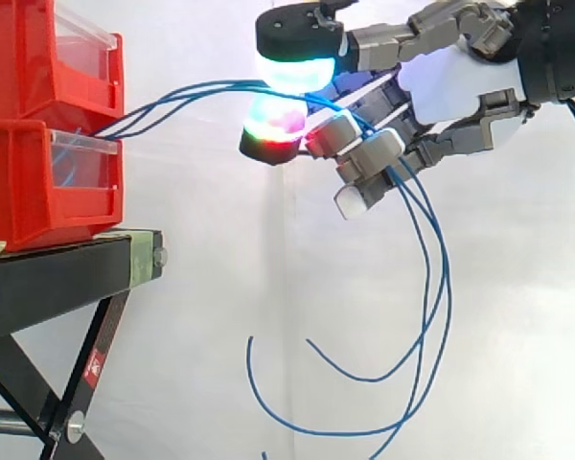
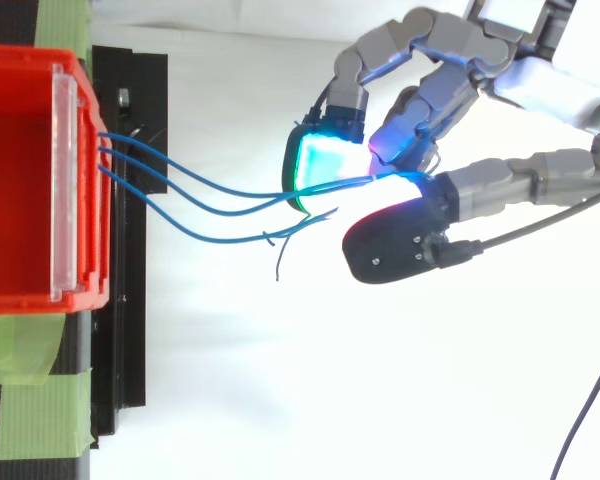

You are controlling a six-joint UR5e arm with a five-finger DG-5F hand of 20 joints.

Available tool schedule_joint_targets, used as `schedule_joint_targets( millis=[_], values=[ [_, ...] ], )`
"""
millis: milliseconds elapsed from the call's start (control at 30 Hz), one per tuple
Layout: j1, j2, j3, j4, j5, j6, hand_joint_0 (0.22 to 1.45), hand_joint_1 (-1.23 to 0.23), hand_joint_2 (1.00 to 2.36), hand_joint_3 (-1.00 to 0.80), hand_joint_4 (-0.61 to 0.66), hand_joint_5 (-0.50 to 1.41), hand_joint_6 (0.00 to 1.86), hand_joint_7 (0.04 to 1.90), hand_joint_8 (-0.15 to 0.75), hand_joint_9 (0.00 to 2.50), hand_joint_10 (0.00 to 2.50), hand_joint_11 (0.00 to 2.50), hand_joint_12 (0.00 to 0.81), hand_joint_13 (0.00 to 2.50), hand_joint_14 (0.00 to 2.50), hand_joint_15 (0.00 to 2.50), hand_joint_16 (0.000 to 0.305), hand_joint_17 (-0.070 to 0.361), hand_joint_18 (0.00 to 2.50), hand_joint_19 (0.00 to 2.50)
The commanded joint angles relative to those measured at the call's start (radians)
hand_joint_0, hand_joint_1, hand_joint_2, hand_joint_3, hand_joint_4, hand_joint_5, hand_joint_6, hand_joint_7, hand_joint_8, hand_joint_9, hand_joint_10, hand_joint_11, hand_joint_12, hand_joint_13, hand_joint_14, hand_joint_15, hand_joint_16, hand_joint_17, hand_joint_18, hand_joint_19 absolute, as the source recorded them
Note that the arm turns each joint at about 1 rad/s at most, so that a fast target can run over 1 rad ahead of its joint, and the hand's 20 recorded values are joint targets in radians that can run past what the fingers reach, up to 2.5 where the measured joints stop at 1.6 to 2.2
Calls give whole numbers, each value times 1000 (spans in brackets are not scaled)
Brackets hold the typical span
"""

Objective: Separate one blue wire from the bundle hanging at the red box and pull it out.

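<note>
Side view: hand [image 1: 431, 86] sits right of the red box [image 1: 38, 192], pads pinched on the blue wires [image 1: 182, 96]. The wires run box-to-hand nearly level, then droop below it. Top view: the wires fan from the box front into the pinch. I can tell it's not one alone. I'd pull straight away from the box.

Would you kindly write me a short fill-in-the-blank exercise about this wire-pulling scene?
The thin blue wires run from the ___ plastic bin to the robot hand. The hand's glowing pads ___ the wires between them. The bin sits on a ___ metal stand.
Missing words: red; pinch; black.
</note>
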State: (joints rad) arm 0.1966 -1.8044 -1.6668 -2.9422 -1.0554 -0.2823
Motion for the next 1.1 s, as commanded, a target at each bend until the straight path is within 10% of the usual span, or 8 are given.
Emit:
schedule_joint_targets(
  millis=[0,1067],
  values=[
    [0,0,-1,0,0,0,577,-702,1004,-454,151,-220,932,855,313,1145,5,1575,409,1188,213,1657,50,113,836,679],
    [0,-1,1,0,0,0,652,-789,1020,-147,56,-214,952,880,303,1172,5,1563,395,1228,148,1675,48,108,862,674]
  ],
)
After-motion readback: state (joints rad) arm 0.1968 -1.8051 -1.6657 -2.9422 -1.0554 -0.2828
